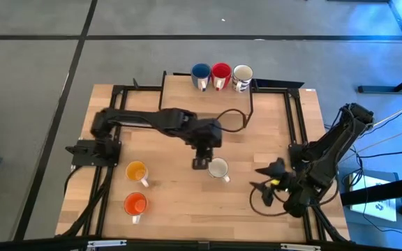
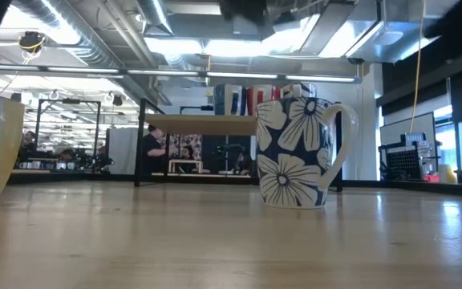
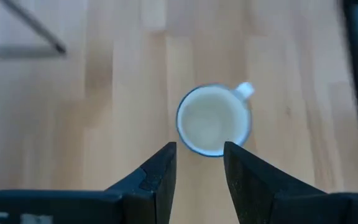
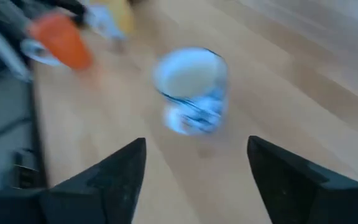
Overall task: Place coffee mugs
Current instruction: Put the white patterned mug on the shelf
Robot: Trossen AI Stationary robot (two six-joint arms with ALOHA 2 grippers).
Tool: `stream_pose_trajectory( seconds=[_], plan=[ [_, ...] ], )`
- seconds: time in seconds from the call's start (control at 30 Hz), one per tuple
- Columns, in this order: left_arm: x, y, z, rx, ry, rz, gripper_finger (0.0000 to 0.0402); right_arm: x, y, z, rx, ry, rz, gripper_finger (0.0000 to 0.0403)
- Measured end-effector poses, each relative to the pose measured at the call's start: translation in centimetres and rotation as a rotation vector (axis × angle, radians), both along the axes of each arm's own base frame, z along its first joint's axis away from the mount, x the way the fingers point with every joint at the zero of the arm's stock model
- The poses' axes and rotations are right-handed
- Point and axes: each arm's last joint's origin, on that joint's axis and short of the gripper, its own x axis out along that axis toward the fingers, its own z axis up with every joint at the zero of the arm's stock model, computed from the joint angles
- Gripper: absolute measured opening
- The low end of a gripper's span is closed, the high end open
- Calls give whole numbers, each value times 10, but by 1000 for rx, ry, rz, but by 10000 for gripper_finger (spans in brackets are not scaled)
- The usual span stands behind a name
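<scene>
Our left claw (image 1: 199, 163) hangs over the middle of the counter (image 1: 180, 202), just beside the flower mug (image 1: 218, 169). Its fingers (image 3: 160, 177) are a little way apart and hold nothing. We use the flower mug as our marker.

Going left to right: the yellow-orange mug (image 1: 137, 171) and the orange mug (image 1: 135, 203) stand off to the left of the flower mug, nearer the front edge. We think these two still wait to be moved. The flower mug stands upright and alone. At the far edge behind it, the blue mug (image 1: 200, 72), the red mug (image 1: 220, 72) and another white mug (image 1: 242, 74) stand in a row on a raised shelf (image 1: 180, 87). We guess those three are done, so about half the job is left.

Our right claw (image 1: 265, 178) is to the right of the flower mug, wide open and empty.

Bare wood lies all around the flower mug, so we have room. A black frame (image 1: 295, 115) runs along the counter sides.
</scene>
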Motion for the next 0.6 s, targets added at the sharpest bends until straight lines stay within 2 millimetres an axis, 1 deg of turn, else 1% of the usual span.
stream_pose_trajectory(
  seconds=[0.07, 0.13, 0.23, 0.37, 0.47, 0.6],
  plan=[
    [-15, -4, 14, 30, -37, -65, 127, 9, 10, -2, -9, -57, 22, 275],
    [-30, -7, 21, 54, -52, -118, 127, 19, 19, -8, -14, -93, 24, 276],
    [-56, -8, 20, 63, -46, -150, 127, 37, 28, -24, -26, -97, 9, 269],
    [-101, -7, 15, 39, -70, -130, 128, 58, 32, -49, -82, -96, -39, 256],
    [-132, -5, 7, 1, -102, -86, 128, 70, 32, -69, -93, -69, -77, 249],
    [-167, -2, -1, -60, -158, -16, 128, 79, 29, -87, -110, -35, -120, 244]
  ],
)
